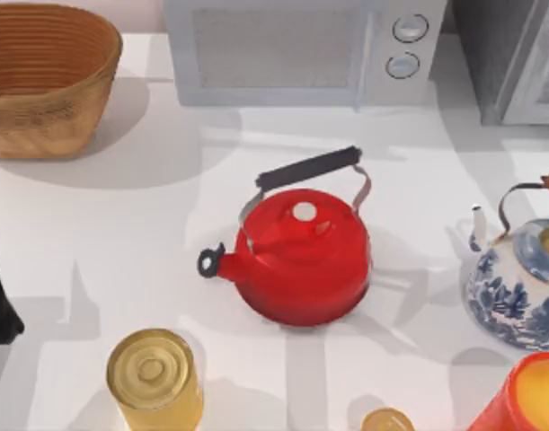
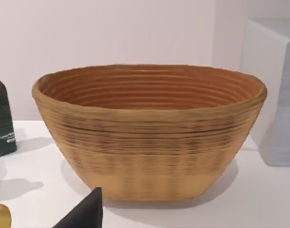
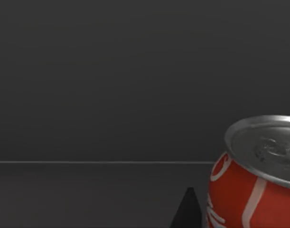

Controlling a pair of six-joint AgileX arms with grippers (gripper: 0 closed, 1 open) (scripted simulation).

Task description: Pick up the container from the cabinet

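Right wrist view: glossy red cylindrical can (image 3: 251,185) with ribbed silver lid, dark matte cabinet interior (image 3: 111,85); gripper state untellable.

A kitchen counter: white microwave (image 1: 301,49), red kettle (image 1: 301,256), wicker basket (image 1: 45,76).

A white table (image 1: 121,224) carries a woven basket (image 1: 45,76), a white microwave (image 1: 301,49), the grey cabinet (image 1: 512,58), a red kettle (image 1: 301,256), a blue-and-white teapot (image 1: 517,287) and a yellow-lidded jar (image 1: 154,377).
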